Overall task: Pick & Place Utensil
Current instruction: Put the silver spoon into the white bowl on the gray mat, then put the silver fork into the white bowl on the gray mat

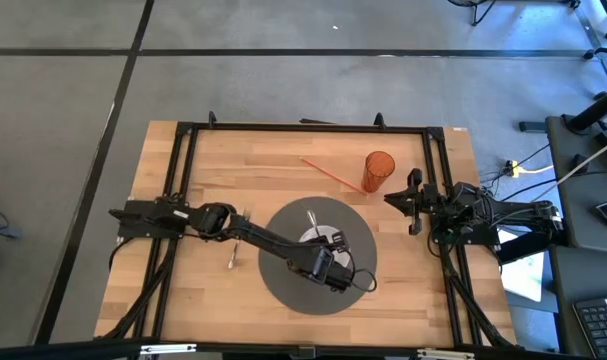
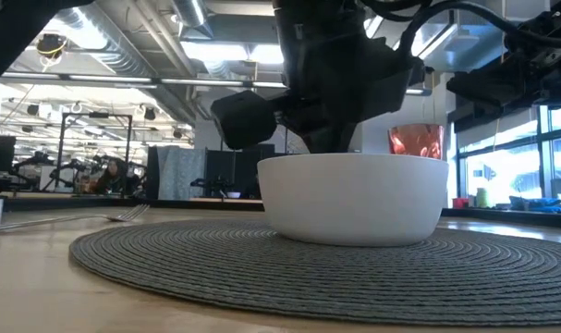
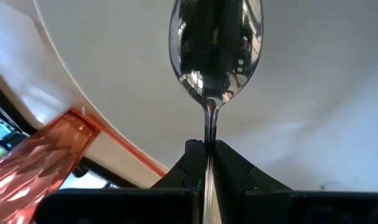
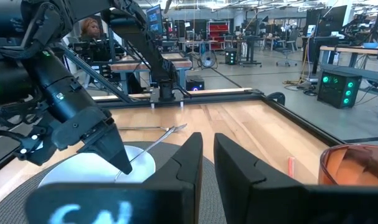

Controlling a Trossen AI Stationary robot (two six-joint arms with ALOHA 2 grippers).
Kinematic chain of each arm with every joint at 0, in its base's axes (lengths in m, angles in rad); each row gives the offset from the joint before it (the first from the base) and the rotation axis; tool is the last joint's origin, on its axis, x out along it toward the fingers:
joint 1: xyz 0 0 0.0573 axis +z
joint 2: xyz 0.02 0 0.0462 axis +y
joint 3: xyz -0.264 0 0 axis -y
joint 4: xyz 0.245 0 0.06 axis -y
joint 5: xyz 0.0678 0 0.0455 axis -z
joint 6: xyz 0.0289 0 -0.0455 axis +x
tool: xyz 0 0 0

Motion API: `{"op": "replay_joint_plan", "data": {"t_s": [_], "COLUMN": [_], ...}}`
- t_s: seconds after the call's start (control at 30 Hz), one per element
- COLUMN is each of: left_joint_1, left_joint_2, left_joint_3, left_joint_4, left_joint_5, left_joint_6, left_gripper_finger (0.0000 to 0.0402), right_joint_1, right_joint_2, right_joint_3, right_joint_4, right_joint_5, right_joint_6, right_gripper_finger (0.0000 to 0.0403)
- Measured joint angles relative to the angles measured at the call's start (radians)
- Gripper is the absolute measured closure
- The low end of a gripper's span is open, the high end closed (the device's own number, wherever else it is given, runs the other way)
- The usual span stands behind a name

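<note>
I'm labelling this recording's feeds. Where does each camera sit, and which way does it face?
High view: above, straight down; both arms, left gripper over the bowl.
Low view: table height, level across the placemat; left arm above the bowl.
Left wrist view: on left wrist; own fingers shut on the spoon.
Right wrist view: on right wrist; own fingers, left arm.
All show the bowl.
</note>
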Motion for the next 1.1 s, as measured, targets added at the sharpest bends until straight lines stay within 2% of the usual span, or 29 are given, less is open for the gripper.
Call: {"op": "replay_joint_plan", "data": {"t_s": [0.2, 0.37, 0.47, 0.63, 0.8, 0.87, 0.93, 1.03, 1.1], "left_joint_1": [0.003, 0.003, 0.003, 0.001, -0.023, -0.039, -0.049, -0.033, -0.002], "left_joint_2": [0.000, 0.000, 0.000, -0.001, -0.010, -0.038, -0.083, -0.183, -0.279], "left_joint_3": [0.000, 0.000, 0.000, 0.000, 0.000, 0.000, 0.000, 0.000, -0.031], "left_joint_4": [0.000, 0.000, 0.003, 0.014, -0.004, -0.060, -0.154, -0.296, -0.293], "left_joint_5": [0.050, 0.094, 0.086, 0.020, -0.213, -0.241, -0.217, -0.102, 0.009], "left_joint_6": [0.061, 0.052, 0.052, 0.052, -0.014, -0.075, -0.208, -0.549, -0.758], "left_gripper_finger": [0.0379, 0.0366, 0.0364, 0.0364, 0.0368, 0.0371, 0.0376, 0.0386, 0.0395], "right_joint_1": [0.000, 0.000, 0.000, 0.000, 0.000, 0.000, 0.000, 0.000, 0.000], "right_joint_2": [0.000, 0.000, 0.000, 0.000, 0.000, 0.000, 0.000, 0.000, 0.000], "right_joint_3": [0.000, 0.000, 0.000, 0.000, 0.000, 0.000, 0.000, 0.000, 0.000], "right_joint_4": [0.000, 0.000, 0.000, -0.001, -0.001, -0.001, -0.002, -0.002, -0.003], "right_joint_5": [0.000, 0.000, -0.001, -0.010, -0.010, -0.010, -0.011, -0.030, -0.037], "right_joint_6": [0.000, 0.000, 0.000, 0.001, 0.001, 0.001, 0.002, 0.005, 0.005], "right_gripper_finger": [0.0360, 0.0360, 0.0360, 0.0360, 0.0360, 0.0360, 0.0360, 0.0360, 0.0360]}}
